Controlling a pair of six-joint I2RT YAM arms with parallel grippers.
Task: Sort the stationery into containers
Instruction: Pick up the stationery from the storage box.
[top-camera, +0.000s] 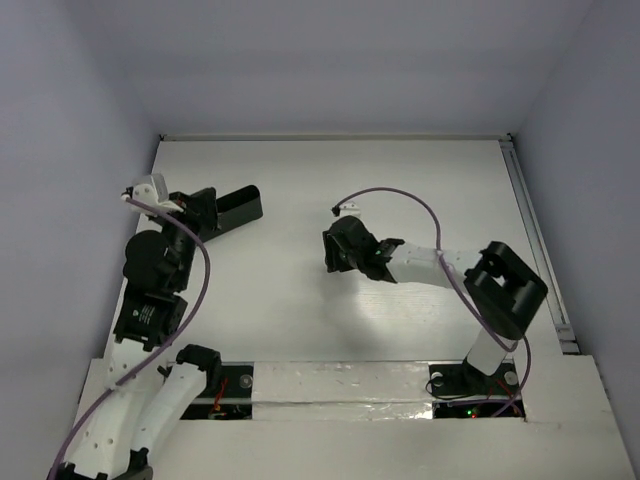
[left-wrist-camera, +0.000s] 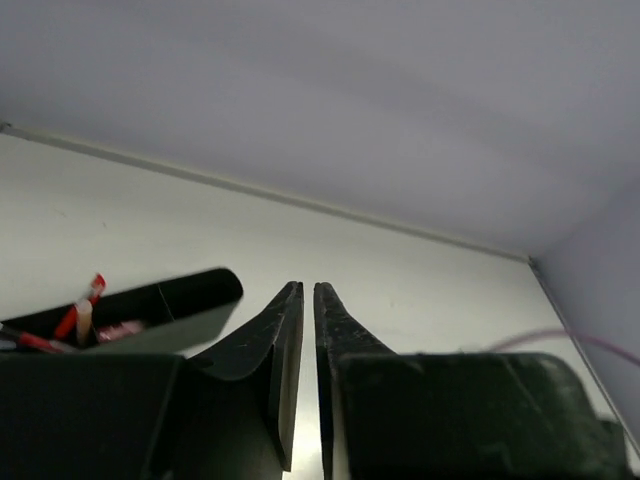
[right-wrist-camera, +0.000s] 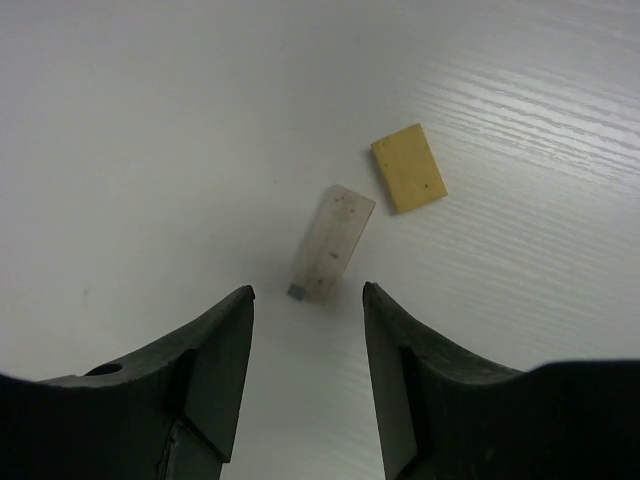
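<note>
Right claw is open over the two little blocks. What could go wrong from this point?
1. The pale block lies slanted between the fingers of the right claw, so closing may twist it or squirt it out rather than grip it.
2. The yellow block sits close beside it and could get nudged or pinched along with it.
3. The left claw, shut, is held well above the level of the black box holding red pens; a careless move down might knock the box.

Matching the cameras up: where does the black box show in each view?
Top external: black box upper left, beside the left gripper.
Left wrist: box lower left, left of the gripper.
Right wrist: not in it.
Shared landmark: the left gripper.
</note>
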